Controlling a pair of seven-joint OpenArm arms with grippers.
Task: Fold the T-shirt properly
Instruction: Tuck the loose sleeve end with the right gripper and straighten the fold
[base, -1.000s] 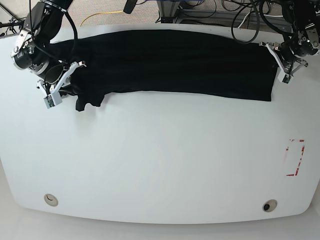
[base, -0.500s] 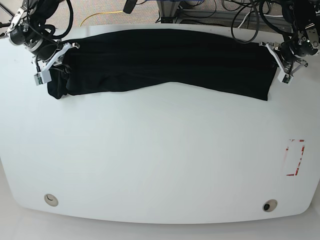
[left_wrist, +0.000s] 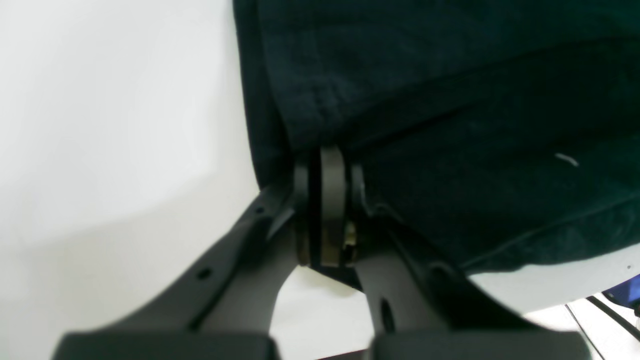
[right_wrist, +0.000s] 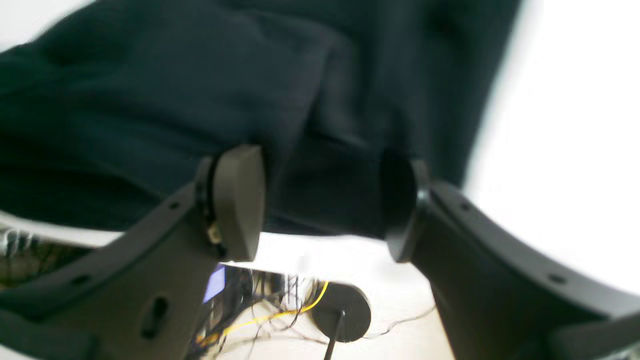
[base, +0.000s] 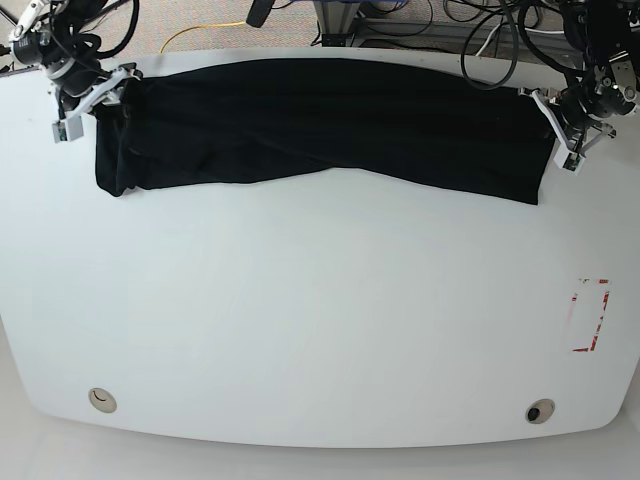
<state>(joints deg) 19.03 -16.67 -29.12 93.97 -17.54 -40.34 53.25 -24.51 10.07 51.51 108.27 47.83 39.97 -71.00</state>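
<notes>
The black T-shirt (base: 330, 125) lies stretched in a long band along the far side of the white table (base: 320, 320). At the right end of the base view my left gripper (base: 556, 135) is shut on the cloth's edge. The left wrist view shows its fingertips (left_wrist: 332, 175) pressed together with T-shirt (left_wrist: 450, 100) fabric pinched between them. At the far left, my right gripper (base: 92, 98) hovers at the shirt's other end. Seen from the right wrist, the right gripper (right_wrist: 320, 205) has its jaws apart and the T-shirt (right_wrist: 150, 100) lies just beyond the gap, ungripped.
A red and white marker (base: 590, 315) sits near the table's right edge. Two round holes (base: 100, 400) (base: 540, 411) lie near the front edge. Cables, among them a yellow cable (base: 200, 30), and equipment crowd the space beyond the far edge.
My right gripper pulled the shirt's left end outward and toward the far left corner, flattening the bunched cloth, then opened and let go. My left gripper stayed shut on the right end.
</notes>
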